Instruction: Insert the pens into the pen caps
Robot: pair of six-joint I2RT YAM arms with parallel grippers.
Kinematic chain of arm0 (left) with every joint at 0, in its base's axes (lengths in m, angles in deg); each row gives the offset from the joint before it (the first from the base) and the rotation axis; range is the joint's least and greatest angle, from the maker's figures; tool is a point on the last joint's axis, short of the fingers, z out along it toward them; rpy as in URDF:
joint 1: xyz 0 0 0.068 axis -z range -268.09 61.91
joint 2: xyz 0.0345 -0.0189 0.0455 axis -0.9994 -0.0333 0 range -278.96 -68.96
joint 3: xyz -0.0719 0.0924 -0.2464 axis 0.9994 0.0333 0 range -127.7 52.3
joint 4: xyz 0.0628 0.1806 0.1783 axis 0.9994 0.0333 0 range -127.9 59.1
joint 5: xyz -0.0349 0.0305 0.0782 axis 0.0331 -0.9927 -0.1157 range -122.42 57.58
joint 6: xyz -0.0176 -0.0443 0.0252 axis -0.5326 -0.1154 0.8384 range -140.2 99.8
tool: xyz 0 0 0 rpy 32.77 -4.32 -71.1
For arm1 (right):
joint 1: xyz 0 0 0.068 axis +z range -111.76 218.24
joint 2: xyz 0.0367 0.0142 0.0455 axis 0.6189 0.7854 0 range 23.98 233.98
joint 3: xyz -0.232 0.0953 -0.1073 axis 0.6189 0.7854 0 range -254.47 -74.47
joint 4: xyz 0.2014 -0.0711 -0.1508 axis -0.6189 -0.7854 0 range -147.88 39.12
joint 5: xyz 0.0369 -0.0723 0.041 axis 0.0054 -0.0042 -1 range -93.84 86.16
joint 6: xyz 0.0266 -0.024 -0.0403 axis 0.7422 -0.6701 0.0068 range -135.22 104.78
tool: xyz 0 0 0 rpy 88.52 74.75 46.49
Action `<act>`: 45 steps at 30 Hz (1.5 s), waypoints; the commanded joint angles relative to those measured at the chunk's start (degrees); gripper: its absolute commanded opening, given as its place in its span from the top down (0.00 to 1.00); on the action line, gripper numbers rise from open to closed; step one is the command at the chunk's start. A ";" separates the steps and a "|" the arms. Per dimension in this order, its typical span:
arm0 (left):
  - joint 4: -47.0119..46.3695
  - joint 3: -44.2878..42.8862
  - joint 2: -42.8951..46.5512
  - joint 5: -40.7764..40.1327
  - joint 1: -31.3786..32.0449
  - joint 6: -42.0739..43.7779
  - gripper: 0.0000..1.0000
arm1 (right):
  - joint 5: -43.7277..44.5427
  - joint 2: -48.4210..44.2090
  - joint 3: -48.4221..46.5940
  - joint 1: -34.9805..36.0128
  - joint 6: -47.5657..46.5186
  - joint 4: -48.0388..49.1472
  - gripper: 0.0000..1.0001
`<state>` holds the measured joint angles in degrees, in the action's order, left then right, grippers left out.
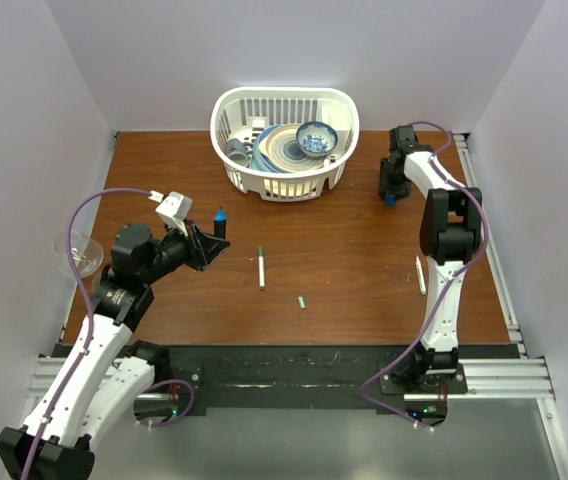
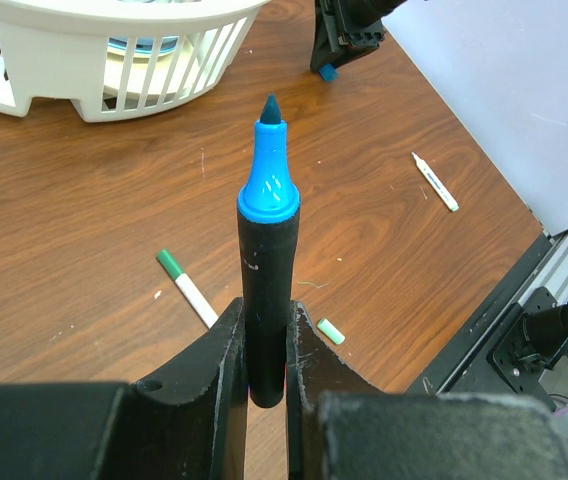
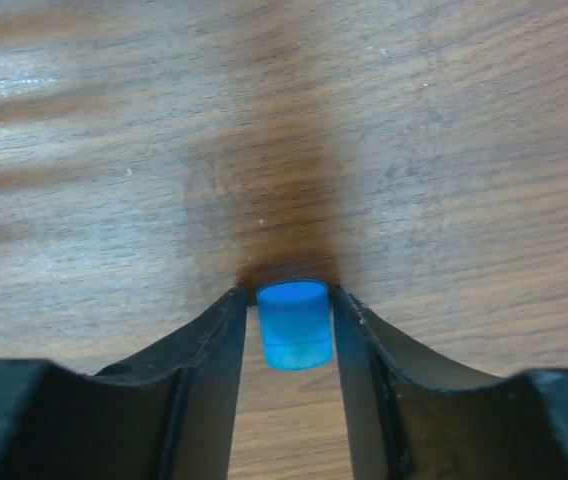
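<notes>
my left gripper (image 2: pixel 264 322) holds the black blue-tipped pen (image 2: pixel 267 250) up for capping; right gripper (image 3: pixel 294 297) sits around the little blue plastic cap (image 3: pixel 294 327), can't tell if it's squeezing.

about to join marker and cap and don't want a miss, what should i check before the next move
1. black marker clamped upright in the left gripper jaws: ok
2. Marker's blue tip bare and well clear of the jaws: ok
3. blue cap centred between the right gripper jaws: ok
4. Right jaws actually gripping the cap: cannot tell
5. Cap's open end facing the marker: cannot tell
6. white pen with a green end, loose green cap and second white pen lying flat on the table, apart from both arms: ok
</notes>
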<state>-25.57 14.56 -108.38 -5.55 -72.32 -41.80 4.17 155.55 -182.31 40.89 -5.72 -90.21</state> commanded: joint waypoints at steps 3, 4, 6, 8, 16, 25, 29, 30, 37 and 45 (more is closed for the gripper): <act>-1.53 -0.14 0.22 0.90 0.05 0.95 1.00 | 1.83 0.27 -1.16 0.60 -0.88 -1.89 0.64; -1.53 -0.23 0.22 0.90 0.05 0.95 1.00 | 1.75 0.18 -0.98 0.68 -1.14 -1.89 0.68; -1.53 -0.23 0.31 0.90 0.05 0.95 1.00 | 1.39 -0.08 -0.45 0.86 -1.15 -2.15 0.73; -1.53 -0.14 0.22 0.90 0.05 0.95 1.00 | 1.22 -1.22 0.16 1.12 -0.89 -2.59 0.81; -2.40 0.38 0.66 2.57 0.14 -0.71 1.00 | -0.80 -14.22 16.14 4.63 3.68 3.63 0.96; -5.31 3.81 1.27 6.18 0.40 -5.21 1.00 | 0.25 -38.12 34.61 17.18 13.86 9.71 1.00; -4.60 3.98 1.19 6.35 0.49 -4.85 1.00 | 1.56 -46.04 34.63 26.77 19.23 12.87 1.00; -4.60 4.07 1.10 6.44 0.49 -4.85 1.00 | 1.48 -46.92 34.27 28.44 20.37 13.75 1.00; -3.90 3.72 0.66 5.56 0.58 -4.67 1.00 | 7.01 -47.99 26.81 44.51 26.10 21.75 1.00; -3.55 3.46 0.66 4.86 0.49 -4.50 1.00 | 12.90 -40.62 15.73 53.76 27.06 24.47 1.00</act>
<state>-27.97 18.48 -107.97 -0.72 -72.19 -46.15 11.97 112.47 -161.48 91.95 19.26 -69.58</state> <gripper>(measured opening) 0.184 0.316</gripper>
